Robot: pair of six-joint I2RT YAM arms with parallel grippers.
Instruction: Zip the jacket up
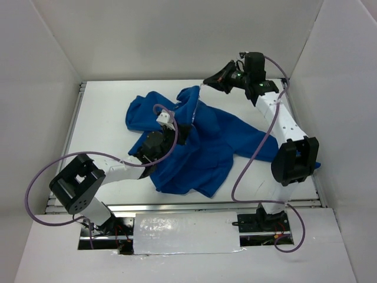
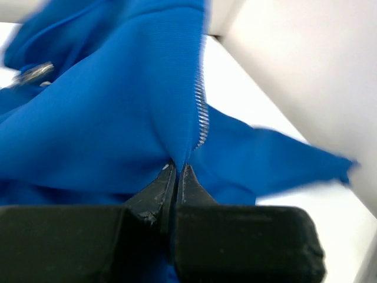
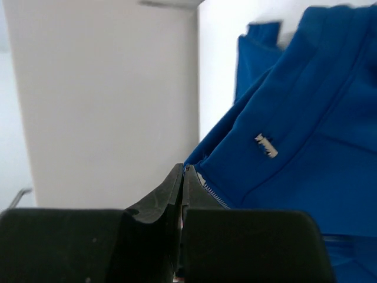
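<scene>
The bright blue jacket [image 1: 200,147] lies crumpled in the middle of the white table. My left gripper [image 1: 185,132] rests on its middle. In the left wrist view the left gripper [image 2: 177,166] is shut on a fold of blue fabric right at the zipper teeth [image 2: 202,118]. My right gripper [image 1: 205,82] is at the back, shut on the jacket's far top corner, which it holds lifted off the table. In the right wrist view the right gripper [image 3: 184,168] pinches the fabric edge beside the zipper teeth [image 3: 215,196]. A small metal piece [image 2: 32,73] shows blurred at the left.
White walls close the table [image 1: 106,118] at the back, left and right; the right gripper is near the back wall. A small silver tag [image 3: 266,145] sits on the jacket. Purple cables [image 1: 253,153] loop along both arms.
</scene>
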